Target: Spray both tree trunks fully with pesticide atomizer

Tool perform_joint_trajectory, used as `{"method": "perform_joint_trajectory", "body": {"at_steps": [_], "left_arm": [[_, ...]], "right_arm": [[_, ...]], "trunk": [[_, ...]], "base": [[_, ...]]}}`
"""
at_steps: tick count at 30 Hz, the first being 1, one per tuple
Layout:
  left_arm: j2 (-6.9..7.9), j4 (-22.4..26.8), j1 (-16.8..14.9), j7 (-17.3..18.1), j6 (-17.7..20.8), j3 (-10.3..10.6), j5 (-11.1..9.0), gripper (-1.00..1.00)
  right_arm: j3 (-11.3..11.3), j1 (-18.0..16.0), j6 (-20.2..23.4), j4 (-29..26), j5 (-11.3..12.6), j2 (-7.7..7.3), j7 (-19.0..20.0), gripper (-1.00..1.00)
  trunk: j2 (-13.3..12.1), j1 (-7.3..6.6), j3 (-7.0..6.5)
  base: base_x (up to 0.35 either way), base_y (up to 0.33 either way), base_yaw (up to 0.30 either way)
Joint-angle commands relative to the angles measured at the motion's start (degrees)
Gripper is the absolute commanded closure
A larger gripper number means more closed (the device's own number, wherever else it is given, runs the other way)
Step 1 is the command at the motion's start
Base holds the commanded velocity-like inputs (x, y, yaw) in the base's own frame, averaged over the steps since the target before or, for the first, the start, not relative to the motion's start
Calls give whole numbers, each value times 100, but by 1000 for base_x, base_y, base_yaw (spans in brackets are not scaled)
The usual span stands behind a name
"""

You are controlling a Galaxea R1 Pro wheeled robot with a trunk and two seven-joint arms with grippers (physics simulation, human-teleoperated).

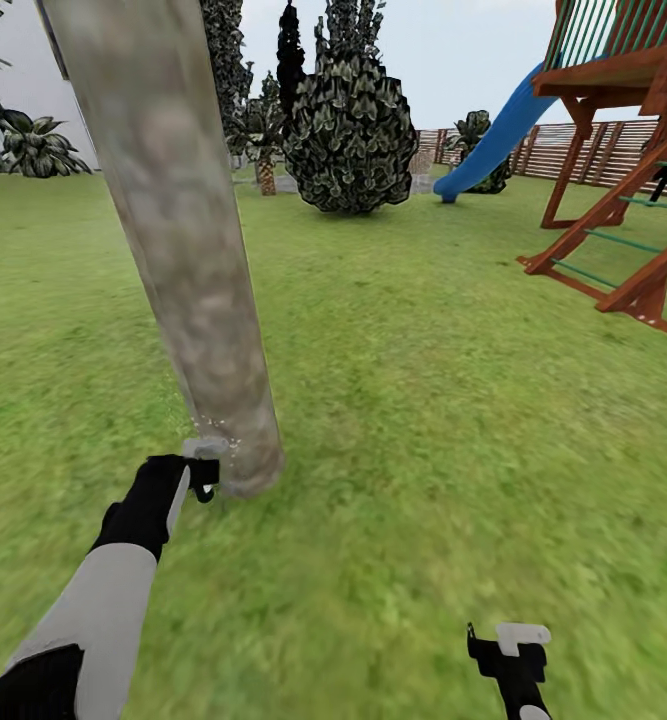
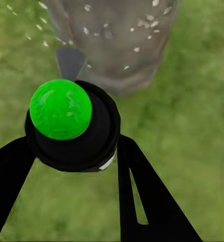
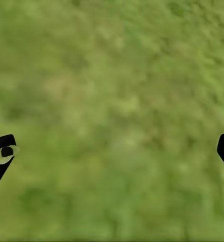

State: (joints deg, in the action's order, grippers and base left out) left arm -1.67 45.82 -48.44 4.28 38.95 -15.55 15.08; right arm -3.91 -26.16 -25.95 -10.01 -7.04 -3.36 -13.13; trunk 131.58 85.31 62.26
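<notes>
A thick beige-grey tree trunk (image 1: 178, 230) rises from the grass at the left of the head view. My left gripper (image 1: 201, 470) sits right at its base, shut on the pesticide atomizer (image 2: 71, 126), a black body with a green round cap and a grey nozzle pointing at the trunk (image 2: 112, 35). Tiny white pesticide specks (image 2: 142, 20) dot the trunk's lower part and hang in the air beside it. My right gripper (image 1: 511, 640) is low at the right over bare grass, open; its fingertips (image 3: 1, 154) show at the edges of the right wrist view.
A wooden play frame (image 1: 623, 200) with a blue slide (image 1: 493, 140) stands at the right. A dark leafy bush (image 1: 351, 130), conifers and a slatted fence (image 1: 573, 150) are far behind. Open lawn (image 1: 423, 400) spreads between them and me.
</notes>
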Motion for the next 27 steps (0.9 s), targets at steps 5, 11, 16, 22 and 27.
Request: {"method": "perform_joint_trajectory", "body": {"at_steps": [5,11,16,22,27], "left_arm": [[179,-26,-107,97,220,8,44,100],[-114,15,-272,90,243,119,53,100],[-68,16,-234,74,237,136,60,100],[-79,6,-210,73,236,163,50,100],[-71,5,-210,73,236,131,62,100]], "right_arm": [[-40,-4,-15,5,-59,-14,-14,-100],[-40,-4,-15,5,-60,-8,-14,-100],[-40,-4,-15,-1,-54,-7,-14,-100],[-40,-4,-15,-1,-52,-7,-14,-100],[-40,-4,-15,-1,-53,-7,-14,-100]], "trunk": [[2,-1,5],[2,-1,5],[2,-1,5],[2,-1,5],[2,-1,5]], "base": [[0,0,0],[0,0,0],[0,-233,0],[-14,-272,0],[-77,-273,10]]}}
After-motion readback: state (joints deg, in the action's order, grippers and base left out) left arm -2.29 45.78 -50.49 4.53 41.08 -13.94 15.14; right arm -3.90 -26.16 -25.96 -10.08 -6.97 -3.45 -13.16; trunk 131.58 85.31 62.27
